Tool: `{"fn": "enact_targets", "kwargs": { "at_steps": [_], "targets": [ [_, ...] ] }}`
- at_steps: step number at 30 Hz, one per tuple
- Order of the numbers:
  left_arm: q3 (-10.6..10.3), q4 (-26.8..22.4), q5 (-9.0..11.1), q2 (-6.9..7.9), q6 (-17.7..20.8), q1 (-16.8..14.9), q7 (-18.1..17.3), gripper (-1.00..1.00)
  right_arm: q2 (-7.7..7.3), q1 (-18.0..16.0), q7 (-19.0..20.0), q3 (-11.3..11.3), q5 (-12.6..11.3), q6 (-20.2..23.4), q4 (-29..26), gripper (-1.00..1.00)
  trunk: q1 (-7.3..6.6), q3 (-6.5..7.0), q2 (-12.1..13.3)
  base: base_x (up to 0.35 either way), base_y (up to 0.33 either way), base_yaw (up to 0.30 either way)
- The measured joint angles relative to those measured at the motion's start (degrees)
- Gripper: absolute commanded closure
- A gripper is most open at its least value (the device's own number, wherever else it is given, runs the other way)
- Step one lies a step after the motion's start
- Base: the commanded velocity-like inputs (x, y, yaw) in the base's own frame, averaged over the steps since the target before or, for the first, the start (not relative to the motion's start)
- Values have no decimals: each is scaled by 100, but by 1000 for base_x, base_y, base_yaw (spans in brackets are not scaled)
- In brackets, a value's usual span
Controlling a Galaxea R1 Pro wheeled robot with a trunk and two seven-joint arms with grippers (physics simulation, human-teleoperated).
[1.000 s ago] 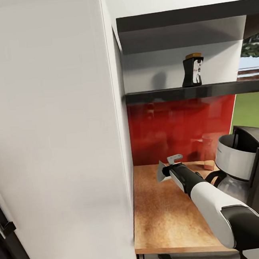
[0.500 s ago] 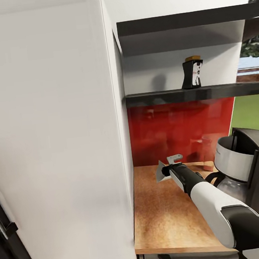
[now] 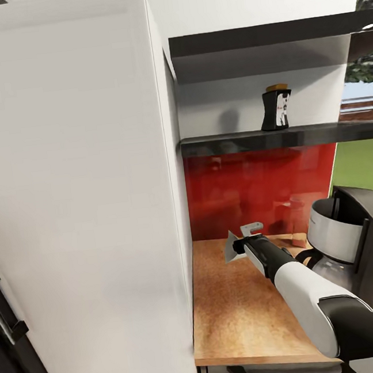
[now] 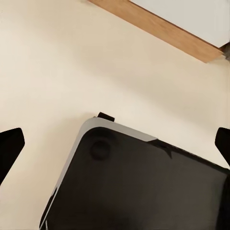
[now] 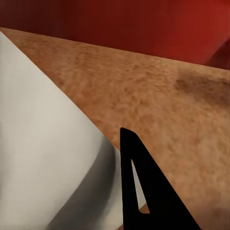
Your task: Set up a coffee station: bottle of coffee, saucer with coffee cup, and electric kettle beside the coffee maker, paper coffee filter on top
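- Since the earlier frames, the whole head view is sliding slightly, so the camera is shifting; the shelf and coffee maker (image 3: 354, 237) sit a little lower and further left in the picture, while the right arm is keeping the same pose over the countertop (image 3: 236, 314).
- The right gripper (image 3: 239, 244) is clamping a paper coffee filter (image 3: 233, 249), a pale cone held clear above the wood near the red backsplash (image 3: 251, 191); in the right wrist view the filter (image 5: 43, 143) is pressing against a dark finger (image 5: 139, 187).
- Holding it aloft is likely keeping the thin paper from dragging or creasing before it goes on top of the coffee maker, which is standing to the right of the gripper.
- The bottle of coffee (image 3: 276, 108) is standing upright on the kitchen shelf (image 3: 273, 138), not yet brought down.
- The left gripper (image 4: 115, 143) is hanging with its fingertips (image 4: 9, 148) spread wide and holding nothing, pointing down over the robot's dark base (image 4: 139, 187) and pale floor.
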Motion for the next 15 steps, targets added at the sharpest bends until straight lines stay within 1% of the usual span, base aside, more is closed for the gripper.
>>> {"fn": "enact_targets", "kwargs": {
  "at_steps": [7, 15],
  "targets": [
    [3, 0, 0, 0, -1, 0, 0, -100, 0, -2, 0, 0, -5, 0, 0, 100, -154, 126, 281, 0, 0, 0],
    [5, 0, 10, 0, 1, 0, 0, -100, 8, 0, 2, 0, -6, 0, 0, 100, -155, 127, 285, 0, 0, 0]
  ]
}}
